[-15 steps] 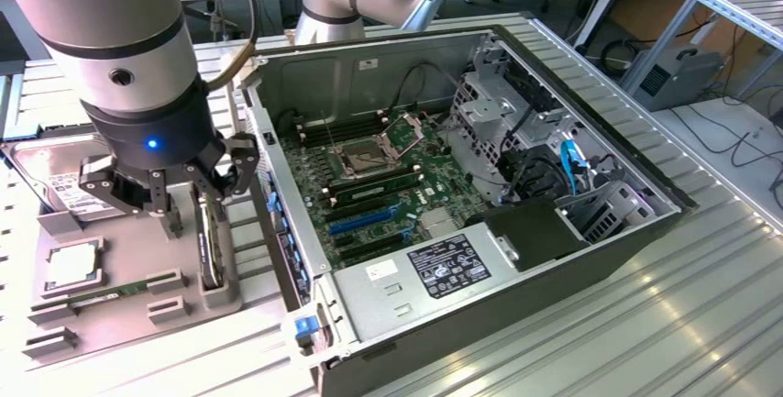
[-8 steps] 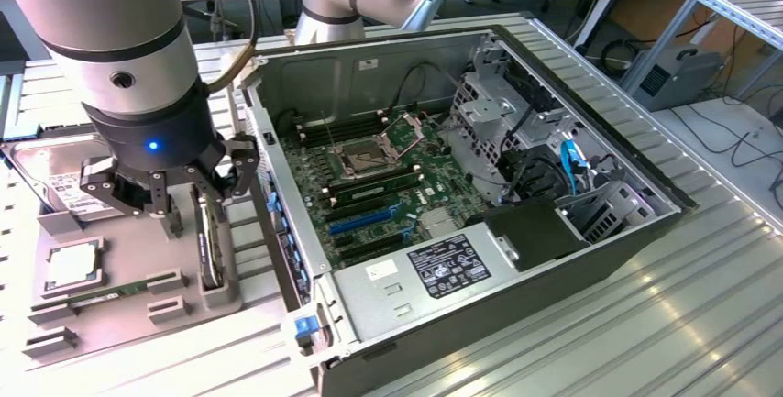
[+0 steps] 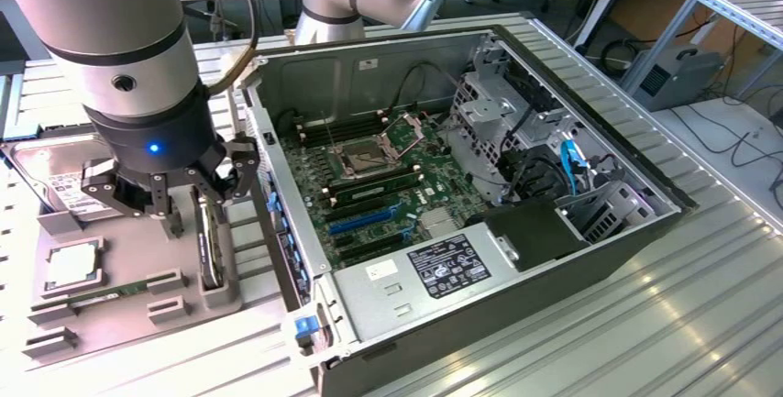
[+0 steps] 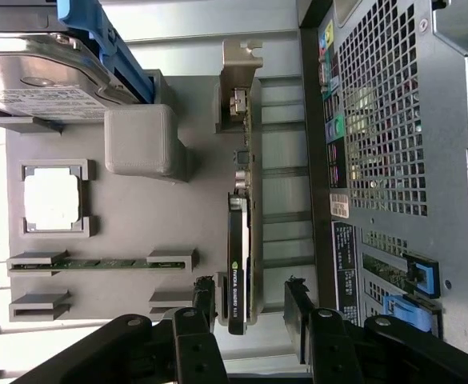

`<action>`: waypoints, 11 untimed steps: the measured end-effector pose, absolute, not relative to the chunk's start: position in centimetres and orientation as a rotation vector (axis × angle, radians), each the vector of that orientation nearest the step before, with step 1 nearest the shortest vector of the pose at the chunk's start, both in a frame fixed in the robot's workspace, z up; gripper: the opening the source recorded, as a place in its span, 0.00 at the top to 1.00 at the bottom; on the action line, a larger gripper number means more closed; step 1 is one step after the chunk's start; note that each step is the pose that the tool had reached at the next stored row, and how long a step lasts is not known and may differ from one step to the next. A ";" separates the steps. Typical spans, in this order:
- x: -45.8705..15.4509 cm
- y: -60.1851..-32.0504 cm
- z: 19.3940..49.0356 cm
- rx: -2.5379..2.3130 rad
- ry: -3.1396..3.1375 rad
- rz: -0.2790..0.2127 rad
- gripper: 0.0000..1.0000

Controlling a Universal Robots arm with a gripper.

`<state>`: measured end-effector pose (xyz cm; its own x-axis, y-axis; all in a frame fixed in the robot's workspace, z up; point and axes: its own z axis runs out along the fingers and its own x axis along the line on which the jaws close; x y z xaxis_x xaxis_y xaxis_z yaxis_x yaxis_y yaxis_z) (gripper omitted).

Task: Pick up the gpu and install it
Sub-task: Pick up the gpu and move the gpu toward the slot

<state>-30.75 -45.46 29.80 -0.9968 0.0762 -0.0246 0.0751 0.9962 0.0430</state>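
The gripper (image 4: 250,316) is partly open and holds nothing. It hangs over the gpu (image 4: 240,264) with one finger on each side, and I think not touching yet. The gpu stands on its edge in the grey tray (image 4: 138,208), beside the open case (image 4: 394,120). This looks like the pick-up step, and a good grip calls for fingers placed squarely on the thin card.

Arm (image 3: 116,49) vertical, jaws downward, partly open.
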 end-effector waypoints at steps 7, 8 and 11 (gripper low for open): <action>-30.7 -45.5 29.6 0.118 3.113 0.066 0.52; -30.7 -45.5 29.6 0.118 3.113 0.066 0.52; -30.7 -45.5 29.5 0.118 3.113 0.066 0.52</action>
<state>-30.75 -45.46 29.49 -0.9968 0.0762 -0.0245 0.0751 0.9962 0.0431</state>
